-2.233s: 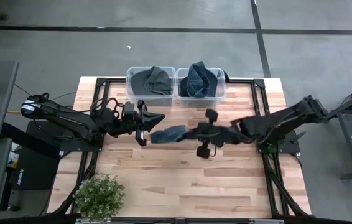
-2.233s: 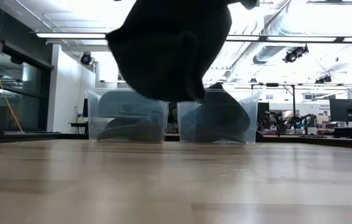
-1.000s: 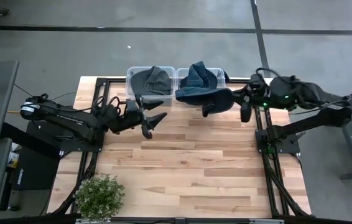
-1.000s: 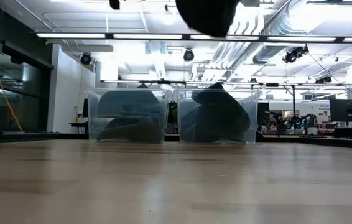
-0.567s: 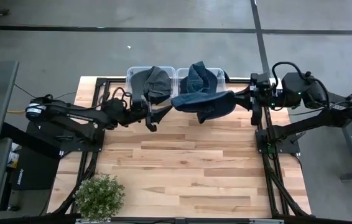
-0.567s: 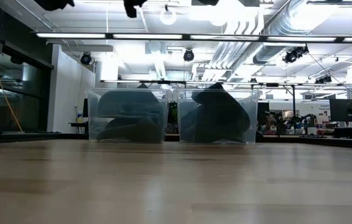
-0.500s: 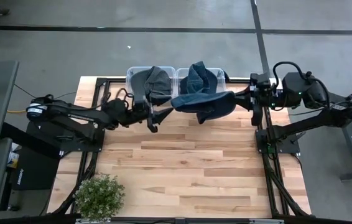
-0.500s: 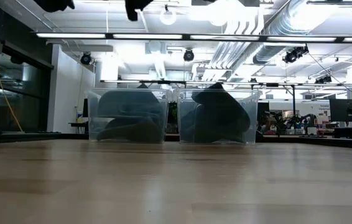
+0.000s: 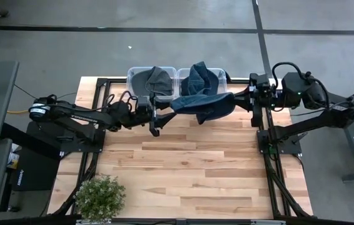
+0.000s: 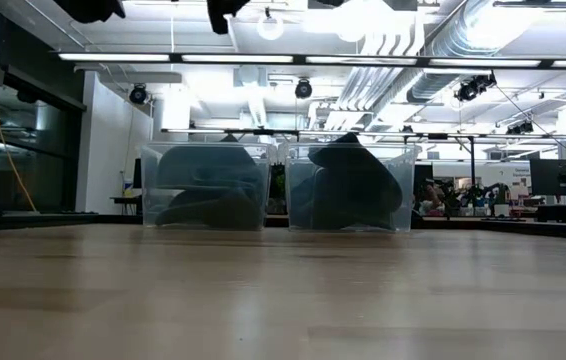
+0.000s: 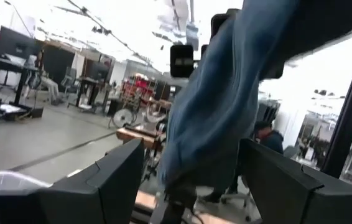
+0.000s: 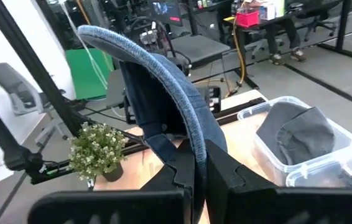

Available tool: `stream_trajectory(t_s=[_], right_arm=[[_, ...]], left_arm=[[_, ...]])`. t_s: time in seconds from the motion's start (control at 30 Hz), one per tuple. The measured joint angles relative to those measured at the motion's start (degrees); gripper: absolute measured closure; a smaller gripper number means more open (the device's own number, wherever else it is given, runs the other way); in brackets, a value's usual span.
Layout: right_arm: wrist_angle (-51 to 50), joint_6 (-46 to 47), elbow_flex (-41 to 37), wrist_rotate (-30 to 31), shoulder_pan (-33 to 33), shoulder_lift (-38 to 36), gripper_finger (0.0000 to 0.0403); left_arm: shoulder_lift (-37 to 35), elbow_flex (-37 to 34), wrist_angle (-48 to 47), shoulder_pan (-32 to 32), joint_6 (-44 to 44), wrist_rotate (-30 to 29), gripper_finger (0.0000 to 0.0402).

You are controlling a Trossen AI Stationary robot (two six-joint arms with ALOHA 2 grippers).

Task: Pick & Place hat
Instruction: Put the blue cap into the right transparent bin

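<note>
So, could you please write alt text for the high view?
The right tool holds a blue denim hat just in front of two clear bins of hats, while the open left tool waits beside it over a wooden table.

The right tool (image 9: 238, 100) is raised at the table's far right side, fingers clamped together and pointing left. The left tool (image 9: 154, 115) reaches toward it from the left, fingers spread wide.
</note>
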Motion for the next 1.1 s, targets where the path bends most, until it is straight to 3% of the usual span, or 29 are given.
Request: stream_trajectory(t_s=[0.4, 1.1], right_arm=[[6.70, -0.02, 0.00, -8.26, -3.55, 5.25, 0.0397], [15.31, 1.27, 0.00, -11.03, -6.14, 11.69, 0.0397]], left_arm=[[0.31, 2.34, -1.18, 0.00, 1.24, 1.90, 0.0140], [0.29, 4.35, -2.37, 0.00, 2.16, 3.64, 0.0141]])
